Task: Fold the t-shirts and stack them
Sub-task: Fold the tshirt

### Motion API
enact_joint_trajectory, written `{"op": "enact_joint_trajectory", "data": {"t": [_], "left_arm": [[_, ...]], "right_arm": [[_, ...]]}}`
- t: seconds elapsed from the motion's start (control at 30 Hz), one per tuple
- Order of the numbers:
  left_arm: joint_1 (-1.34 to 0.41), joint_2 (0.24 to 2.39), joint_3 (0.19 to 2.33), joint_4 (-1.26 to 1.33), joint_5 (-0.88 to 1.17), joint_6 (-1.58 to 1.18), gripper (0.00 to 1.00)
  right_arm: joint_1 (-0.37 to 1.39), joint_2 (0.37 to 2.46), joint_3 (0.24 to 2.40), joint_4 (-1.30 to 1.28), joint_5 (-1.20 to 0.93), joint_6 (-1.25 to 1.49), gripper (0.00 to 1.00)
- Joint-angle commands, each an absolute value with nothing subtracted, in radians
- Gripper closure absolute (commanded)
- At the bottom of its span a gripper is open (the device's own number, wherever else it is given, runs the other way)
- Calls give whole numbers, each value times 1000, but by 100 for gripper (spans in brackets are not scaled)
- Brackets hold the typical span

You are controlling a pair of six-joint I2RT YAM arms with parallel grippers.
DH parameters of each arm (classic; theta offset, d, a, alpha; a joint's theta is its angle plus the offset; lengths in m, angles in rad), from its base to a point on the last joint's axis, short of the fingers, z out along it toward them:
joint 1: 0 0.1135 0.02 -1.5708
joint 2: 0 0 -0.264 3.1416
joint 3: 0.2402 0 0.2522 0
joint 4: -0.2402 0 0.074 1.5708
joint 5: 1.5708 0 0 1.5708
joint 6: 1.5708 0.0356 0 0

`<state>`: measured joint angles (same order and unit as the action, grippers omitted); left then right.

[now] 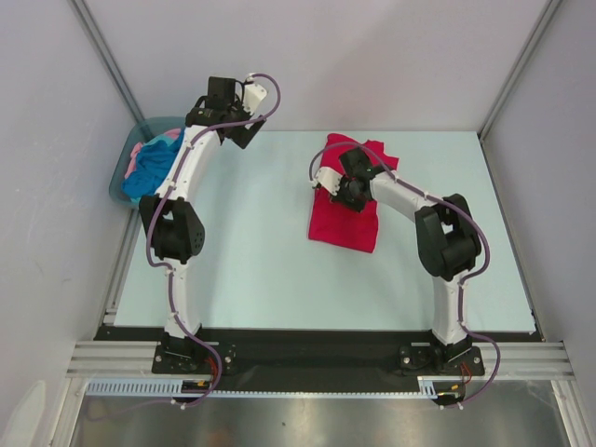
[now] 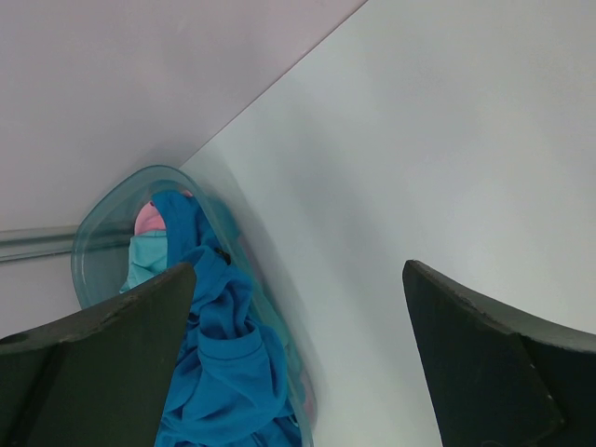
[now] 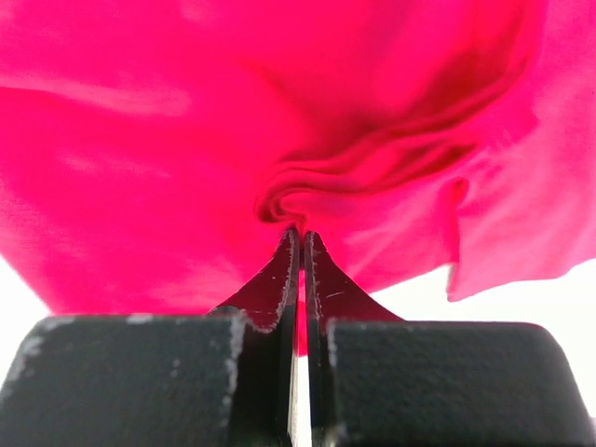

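Top view: the crimson t-shirt (image 1: 346, 228) lies under the right gripper (image 1: 350, 190), with bare table (image 1: 261, 251) to its left.
Left wrist: the left gripper (image 2: 300, 272) is spread wide and holds nothing. Beside its left finger, the tub (image 2: 93, 233) holds the turquoise t-shirt (image 2: 219, 372) and seemingly a pink one.
Right wrist: the jaws are pinched on a crimson fold.

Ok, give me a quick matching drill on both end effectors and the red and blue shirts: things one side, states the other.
1 crimson-red cloth t-shirt
2 turquoise-blue cloth t-shirt
3 left end effector
4 right end effector

A open, empty
B heaped in grey-teal plastic tub
C pinching red cloth
D lying on pale table

Pairs: 1-D, 2-B, 3-A, 4-C
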<state>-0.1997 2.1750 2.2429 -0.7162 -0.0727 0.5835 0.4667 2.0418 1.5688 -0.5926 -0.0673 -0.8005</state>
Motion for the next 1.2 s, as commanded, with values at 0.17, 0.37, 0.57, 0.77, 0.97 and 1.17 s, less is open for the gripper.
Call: {"op": "enact_joint_trajectory", "data": {"t": [0.17,0.37,0.57,0.77,0.97,1.17], "left_arm": [[-206,2154,2287,-718,-69,561,0],[-210,2152,2284,-723,-69,549,0],[-212,2151,2280,-727,-69,546,0],[-212,2149,2278,-726,-77,551,0],[-212,2146,2272,-724,-83,558,0],[-215,2140,2243,-724,-54,587,0]], "right_arm": [[397,1988,1562,-445,101,-877,100],[367,2037,1598,-370,181,-911,100],[357,2097,1626,-302,233,-940,100],[356,2172,1641,-267,294,-962,97],[356,2201,1640,-245,382,-965,39],[357,2151,1676,-250,381,-919,25]]}}
